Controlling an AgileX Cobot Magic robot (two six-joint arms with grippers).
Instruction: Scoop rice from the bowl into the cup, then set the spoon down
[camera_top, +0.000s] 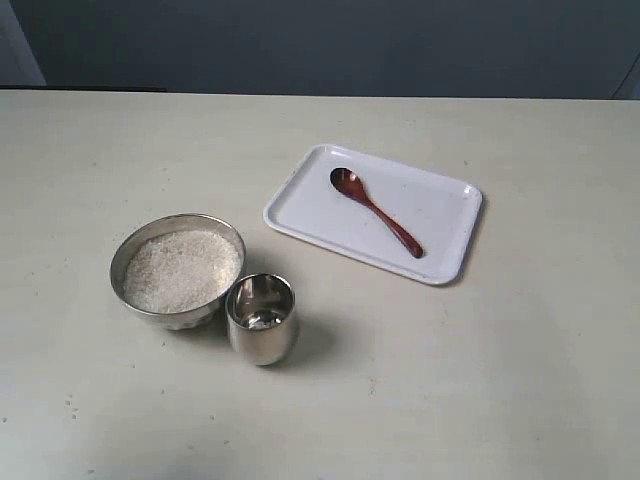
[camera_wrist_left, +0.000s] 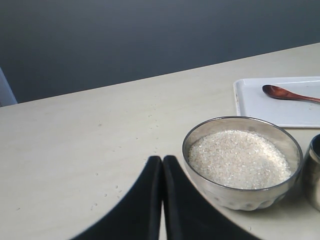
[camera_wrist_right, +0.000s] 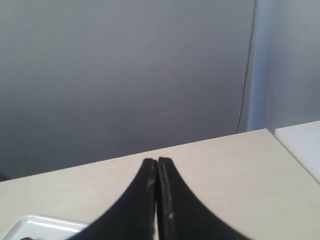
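Note:
The steel bowl (camera_top: 130, 258) stands left of centre, holding a heap of white rice (camera_top: 180, 268). Touching or nearly touching its front right is the small steel cup (camera_top: 261, 330), with a few grains at its bottom. The dark wooden spoon (camera_top: 376, 210) lies on a white tray (camera_top: 440, 265), its oval bowl towards the far left. No arm shows in the exterior view. In the left wrist view my left gripper (camera_wrist_left: 162, 160) is shut and empty, just beside the bowl (camera_wrist_left: 240, 200) and rice (camera_wrist_left: 239, 158); the spoon (camera_wrist_left: 285, 93) shows beyond. My right gripper (camera_wrist_right: 157, 162) is shut, empty, over bare table.
The beige table (camera_top: 500, 380) runs wide around the objects, with a dark wall behind its far edge. A corner of the white tray (camera_wrist_right: 45, 225) shows in the right wrist view. The cup's edge (camera_wrist_left: 315, 175) peeks in beside the bowl.

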